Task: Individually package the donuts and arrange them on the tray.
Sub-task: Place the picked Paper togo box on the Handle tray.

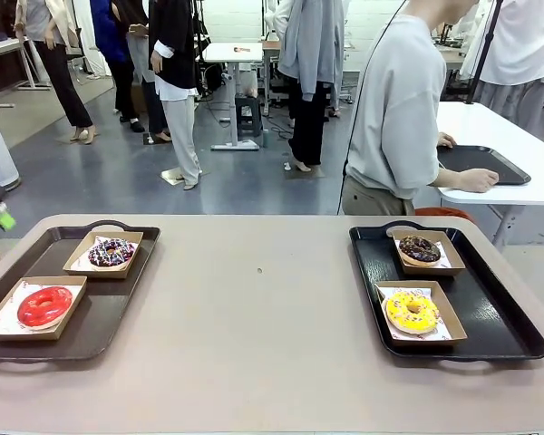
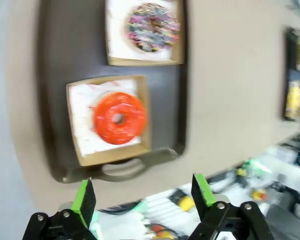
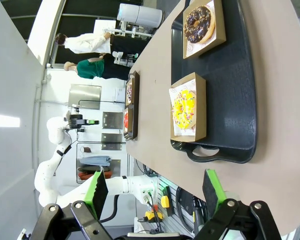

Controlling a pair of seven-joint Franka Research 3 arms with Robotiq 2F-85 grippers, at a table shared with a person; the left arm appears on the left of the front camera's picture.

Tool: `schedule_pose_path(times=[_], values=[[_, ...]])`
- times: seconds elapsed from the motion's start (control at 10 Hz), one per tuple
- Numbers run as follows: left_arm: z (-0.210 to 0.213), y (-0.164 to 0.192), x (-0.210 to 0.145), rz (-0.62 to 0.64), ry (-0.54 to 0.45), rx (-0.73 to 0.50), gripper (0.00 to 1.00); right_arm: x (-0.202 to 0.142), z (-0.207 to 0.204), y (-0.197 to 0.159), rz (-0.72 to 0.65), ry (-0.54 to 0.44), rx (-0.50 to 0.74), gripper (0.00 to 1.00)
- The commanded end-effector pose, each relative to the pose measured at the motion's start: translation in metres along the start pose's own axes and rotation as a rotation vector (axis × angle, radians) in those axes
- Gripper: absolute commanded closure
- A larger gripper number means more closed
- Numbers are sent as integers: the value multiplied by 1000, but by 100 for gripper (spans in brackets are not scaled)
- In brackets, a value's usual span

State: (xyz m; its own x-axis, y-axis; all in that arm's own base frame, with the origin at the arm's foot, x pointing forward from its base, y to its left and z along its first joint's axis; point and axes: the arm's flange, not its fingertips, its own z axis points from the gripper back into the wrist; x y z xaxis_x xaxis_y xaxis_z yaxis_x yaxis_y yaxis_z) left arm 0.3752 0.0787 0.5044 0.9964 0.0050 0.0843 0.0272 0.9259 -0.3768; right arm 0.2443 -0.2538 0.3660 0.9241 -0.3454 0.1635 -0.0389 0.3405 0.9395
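bare table [image 1: 258, 308] between trays, unobstructed

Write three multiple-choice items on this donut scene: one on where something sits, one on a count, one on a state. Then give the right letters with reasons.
1. Where is the red donut?
A. On the left tray, in the near box
B. On the right tray, in the far box
C. On the bare table between the trays

2. How many donuts lie on the right tray?
A. One
B. Two
C. Four

3. How does the left gripper stand?
A. Shut on the red donut
B. Shut on a box
C. Open, holding nothing

Answers:
1 A: the front view shows it in the near cardboard box on the left tray, with the sprinkled chocolate donut behind it.
2 B: only the dark chocolate donut and the yellow donut sit there.
3 C: the left wrist view shows its green pads spread wide above the tray with nothing between them.
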Motion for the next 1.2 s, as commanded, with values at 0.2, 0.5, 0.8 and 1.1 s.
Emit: schedule_pose_path(times=[0.2,0.5,0.8,1.1], values=[[22,103,-7,40,73,-722,0,-1,1,0,11,-11,16,0],[-7,177,-36,62,-67,-920,0,-1,1,0,11,-11,16,0],[-20,213,-56,111,-57,-917,0,-1,1,0,11,-11,16,0],[-23,226,-59,136,-55,-906,0,-1,1,0,11,-11,16,0]])
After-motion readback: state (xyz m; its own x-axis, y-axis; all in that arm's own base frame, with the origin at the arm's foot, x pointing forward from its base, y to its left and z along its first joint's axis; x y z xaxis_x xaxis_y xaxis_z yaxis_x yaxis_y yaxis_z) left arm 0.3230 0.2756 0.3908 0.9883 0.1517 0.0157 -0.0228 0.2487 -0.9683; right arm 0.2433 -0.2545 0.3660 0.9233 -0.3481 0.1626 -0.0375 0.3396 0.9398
